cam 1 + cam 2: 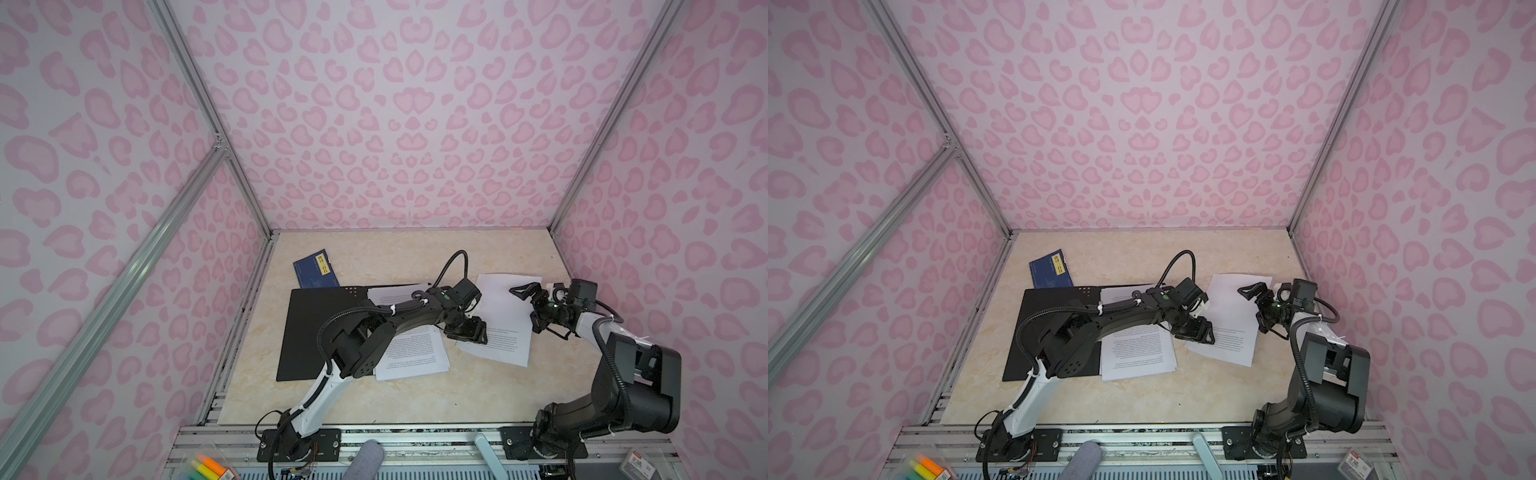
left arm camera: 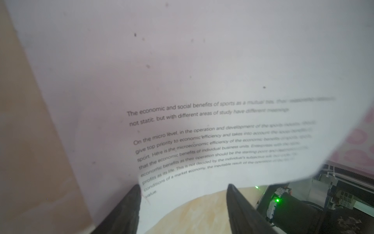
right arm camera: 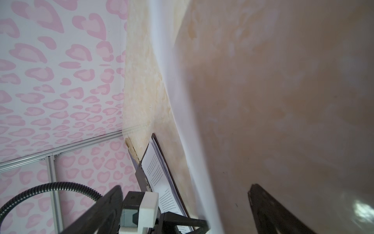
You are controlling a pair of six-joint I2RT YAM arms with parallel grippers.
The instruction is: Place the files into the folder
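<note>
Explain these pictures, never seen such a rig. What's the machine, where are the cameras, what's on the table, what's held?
The machine is two robot arms, a left arm and a right arm, bolted at the table's near edge. Two pictures come from one overhead camera pair and show nearly the same whole scene. The other two come from cameras on the arms' wrists, looking out past the fingers.

On the table lies an open folder, black inside up, with a paper stack over its right side. One loose sheet lies further right, and a blue booklet lies behind the folder.

The left fingers and right fingers stand spread at opposite edges of that sheet, which looks bowed up. Nothing looks gripped.
</note>
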